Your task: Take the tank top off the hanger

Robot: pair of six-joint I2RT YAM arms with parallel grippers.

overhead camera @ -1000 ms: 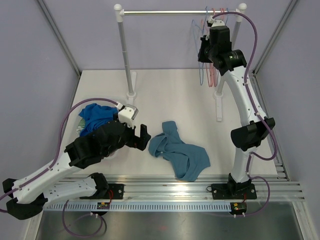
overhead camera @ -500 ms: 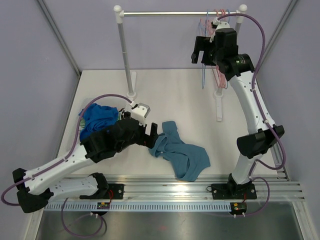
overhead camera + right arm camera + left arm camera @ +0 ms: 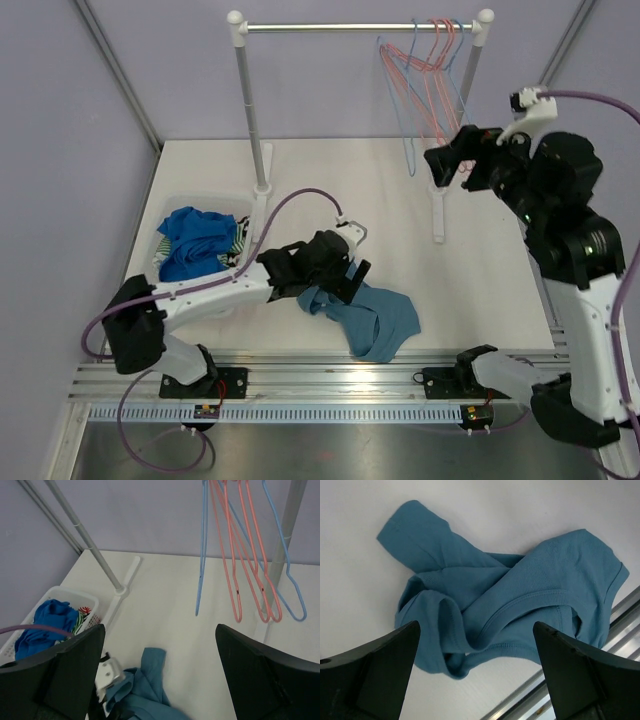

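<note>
Item 1: teal ribbed-knit tank top (image 3: 385, 320) (image 3: 520, 605) (image 3: 150, 680). It is off the hangers and lies crumpled on the matte white table (image 3: 340, 190), in front of the right half of the silver metal clothes rail on 2 white posts (image 3: 360, 27). Only the left wrist view gives us the fine rib, the stitched hems and the looped straps. The top view shows a flat heap.

Item 2: thin wire hangers, pink and blue (image 3: 425, 75) (image 3: 240, 555). They are bare and bunched at the rail's right end. Their long triangular outlines read best in the right wrist view.

Item 3: white plastic basket (image 3: 205, 197) (image 3: 60, 589). It sits by the foot of the rail's left post and holds a bright blue garment (image 3: 190, 235) (image 3: 42, 622).

Item 4: left gripper (image 3: 345, 283) (image 3: 475, 630). It is black and sits over the tank top's left edge, in front of the rail's middle. Its fingers are spread wide and grip nothing. They do not touch the cloth.

Item 5: right gripper (image 3: 447, 160) (image 3: 159, 630). It is raised in front of the rail's right post, below the hangers. Its fingers are wide apart and empty.
</note>
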